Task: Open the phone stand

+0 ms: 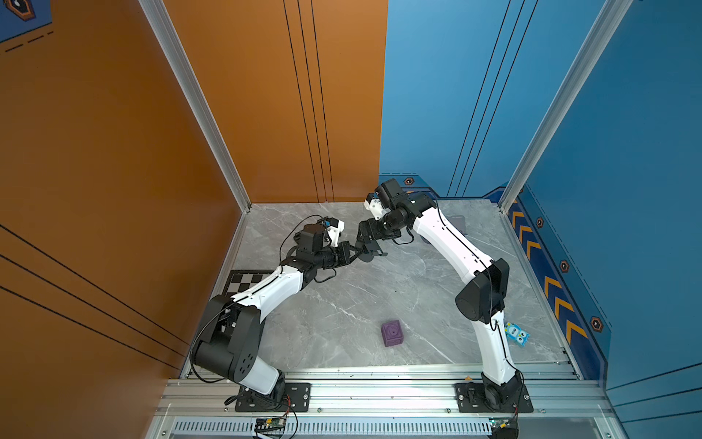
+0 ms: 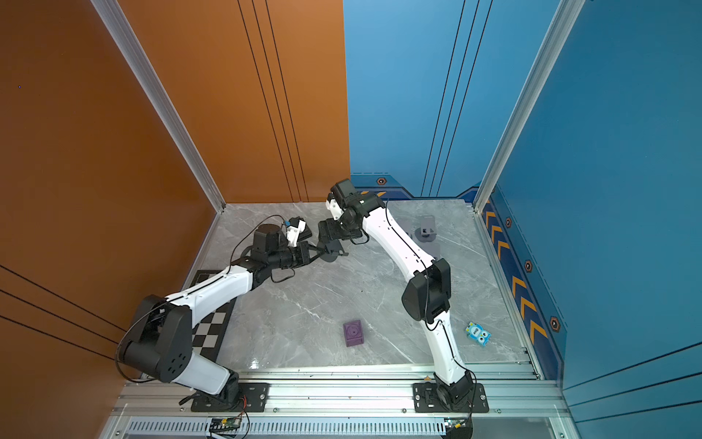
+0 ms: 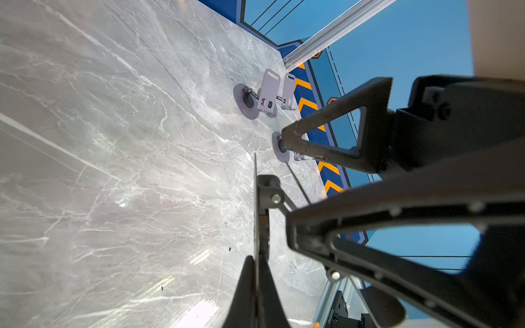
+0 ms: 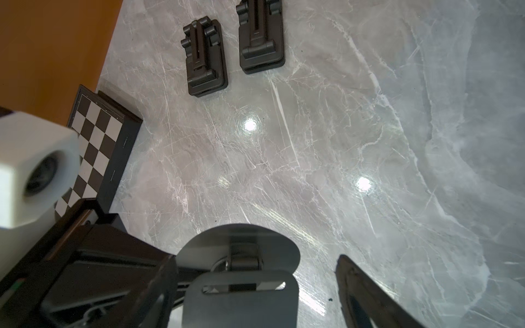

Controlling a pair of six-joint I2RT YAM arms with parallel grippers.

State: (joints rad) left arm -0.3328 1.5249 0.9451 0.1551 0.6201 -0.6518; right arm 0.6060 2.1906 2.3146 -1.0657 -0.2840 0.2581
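Observation:
The phone stand is dark grey and is held above the table at the middle back. In the left wrist view its round base shows edge-on, and my left gripper is shut on it. In the right wrist view the base and the slotted back plate stand apart at the hinge. My right gripper is open around that plate, with one finger clearly off it. Both grippers meet at the stand in both top views.
Two dark folded stands lie near the back left. Grey opened stands sit at the back right. A chessboard lies along the left wall. A purple cube and a blue owl toy are near the front.

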